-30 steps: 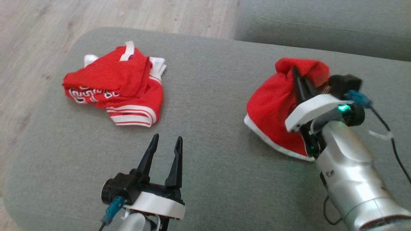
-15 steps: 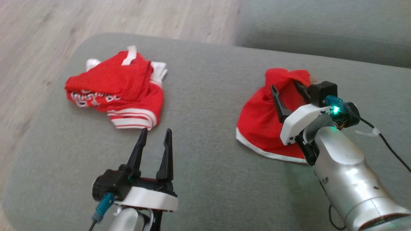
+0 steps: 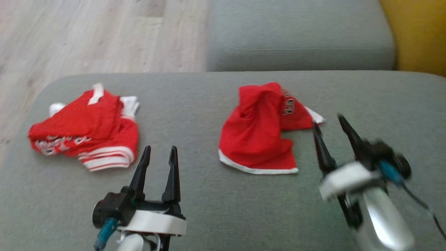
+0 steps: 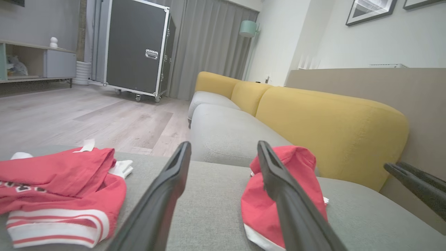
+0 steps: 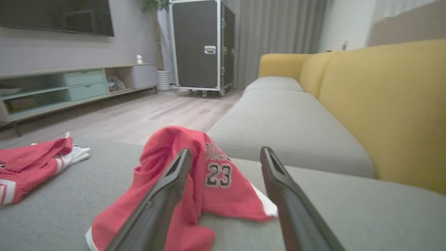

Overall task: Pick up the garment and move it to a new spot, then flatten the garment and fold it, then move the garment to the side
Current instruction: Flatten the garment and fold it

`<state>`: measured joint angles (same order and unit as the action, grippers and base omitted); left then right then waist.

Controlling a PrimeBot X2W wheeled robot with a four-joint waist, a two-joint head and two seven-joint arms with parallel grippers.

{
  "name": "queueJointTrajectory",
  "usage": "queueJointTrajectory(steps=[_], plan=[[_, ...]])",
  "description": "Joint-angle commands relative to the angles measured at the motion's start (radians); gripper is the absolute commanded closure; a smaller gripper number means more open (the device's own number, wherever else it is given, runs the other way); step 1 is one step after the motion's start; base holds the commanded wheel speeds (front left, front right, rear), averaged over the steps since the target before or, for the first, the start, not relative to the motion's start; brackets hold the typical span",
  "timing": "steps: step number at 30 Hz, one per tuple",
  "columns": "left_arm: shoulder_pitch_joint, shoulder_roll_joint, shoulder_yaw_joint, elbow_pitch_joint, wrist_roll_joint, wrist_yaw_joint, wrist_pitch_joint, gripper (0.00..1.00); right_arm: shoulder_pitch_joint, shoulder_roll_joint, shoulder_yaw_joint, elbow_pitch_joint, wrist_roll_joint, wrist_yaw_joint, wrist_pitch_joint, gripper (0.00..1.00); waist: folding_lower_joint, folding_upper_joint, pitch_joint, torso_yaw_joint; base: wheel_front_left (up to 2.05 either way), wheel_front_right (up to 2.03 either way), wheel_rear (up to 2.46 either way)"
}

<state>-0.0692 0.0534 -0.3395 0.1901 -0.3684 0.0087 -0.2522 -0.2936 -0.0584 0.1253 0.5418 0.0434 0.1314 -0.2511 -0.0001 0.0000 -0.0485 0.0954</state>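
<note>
A crumpled red garment with white trim and the number 23 lies loose on the grey sofa cushion. It also appears in the right wrist view and the left wrist view. My right gripper is open, just right of the garment and clear of it, with nothing between its fingers. Near the front edge, my left gripper stands open and empty, pointing at the gap between the two cloth piles.
A second red garment with white striped hems lies bunched at the cushion's left end. A yellow sofa back rises at the right. Another grey cushion lies beyond, with wooden floor to the left.
My right gripper has opened and let go of the garment, then drawn back to its right. The garment now lies slumped on the cushion. The head camera has shifted.
</note>
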Motion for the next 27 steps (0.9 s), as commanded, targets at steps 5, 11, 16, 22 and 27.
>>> queueJointTrajectory(steps=[5,11,16,22,27], plan=[[-0.007,-0.003,0.054,-0.010,0.039,0.014,-0.010,0.00,0.163,0.008,-0.056,-0.191,0.028,-0.001,-0.011,0.00,0.0001,0.0000,-0.011,-0.057,0.00,0.00,0.00],[0.005,-0.003,0.075,0.019,0.060,0.006,-0.010,0.00,0.271,0.008,-0.083,-0.254,0.047,-0.001,-0.011,0.00,0.0001,0.0000,-0.006,-0.073,0.00,0.00,0.00],[-0.005,-0.003,0.078,0.025,0.062,0.002,-0.010,0.00,0.265,0.008,-0.069,-0.269,0.044,-0.001,-0.011,0.00,0.0001,0.0000,0.007,-0.064,0.00,0.00,0.00],[-0.025,-0.003,0.062,0.024,0.069,-0.003,-0.010,0.00,0.219,0.008,0.006,-0.211,0.031,-0.001,0.033,0.00,0.0001,0.0000,0.037,-0.026,0.00,0.00,0.00],[-0.040,-0.003,0.042,0.029,0.067,-0.006,-0.010,0.00,0.158,0.008,0.058,-0.084,0.057,-0.001,0.124,0.00,0.0001,0.0000,0.066,0.015,0.00,0.00,0.00]])
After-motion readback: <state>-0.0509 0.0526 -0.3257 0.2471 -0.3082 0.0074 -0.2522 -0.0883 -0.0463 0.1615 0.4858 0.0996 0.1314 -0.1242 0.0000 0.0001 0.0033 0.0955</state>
